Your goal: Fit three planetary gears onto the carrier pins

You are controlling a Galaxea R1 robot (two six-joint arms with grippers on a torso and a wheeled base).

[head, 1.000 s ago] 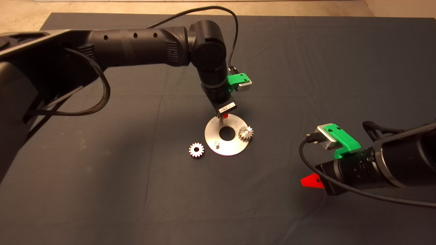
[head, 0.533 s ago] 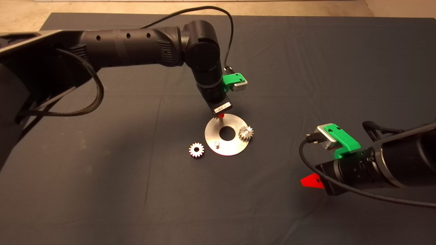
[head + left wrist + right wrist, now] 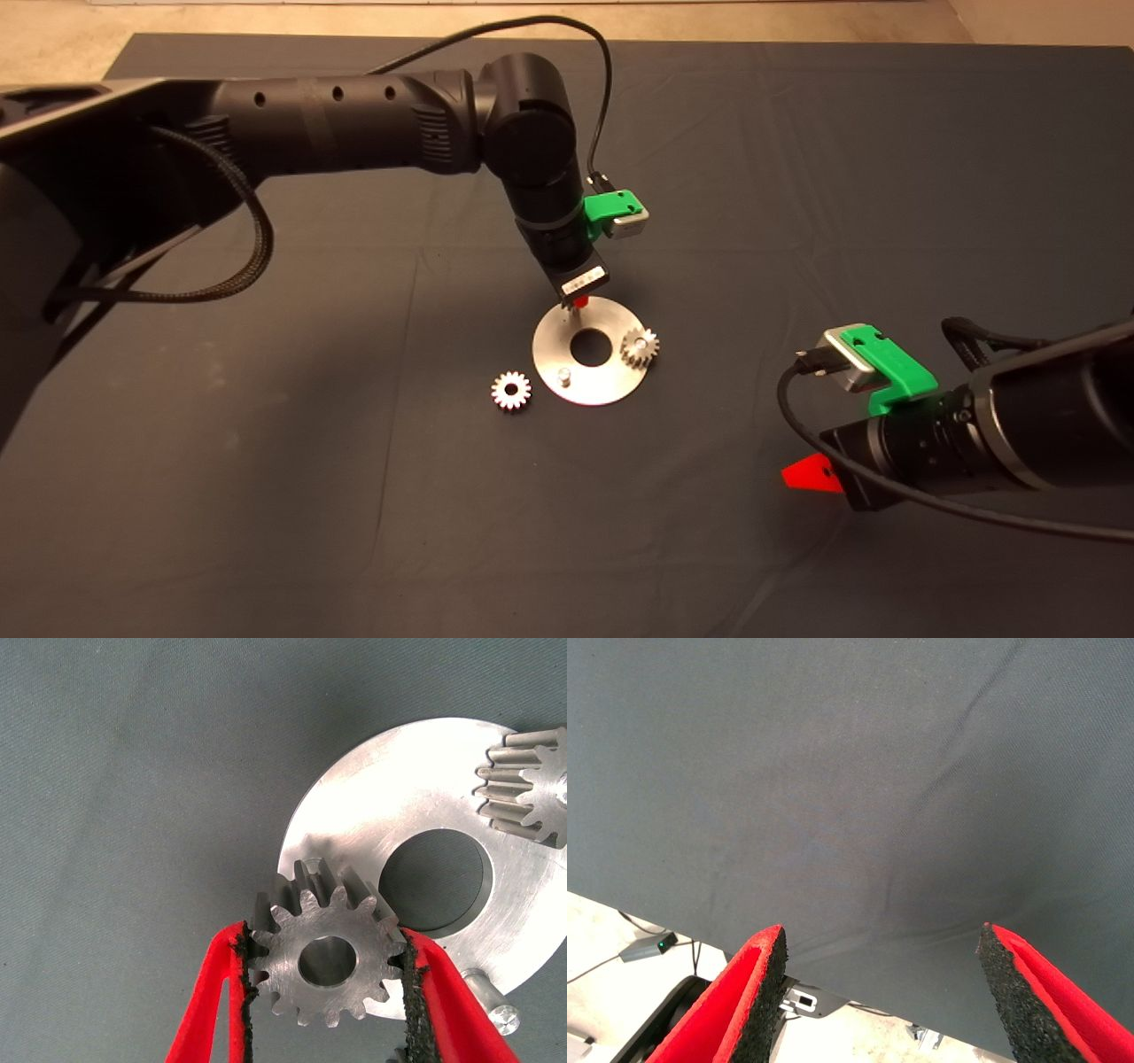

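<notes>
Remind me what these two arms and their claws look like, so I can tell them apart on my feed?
Both match: thick black tubular arms, the left arm with round holes along its link, a braided black cable looping beneath and a thin black cable arching over the elbow. A white label sits near the left claw. Each wrist carries a green bracket holding a silver camera. The right claw has red fingers with rough black pads.

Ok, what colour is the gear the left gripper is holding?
Silver-grey metal. The gear, pinched in the left gripper, shows best in the left wrist view.
</notes>
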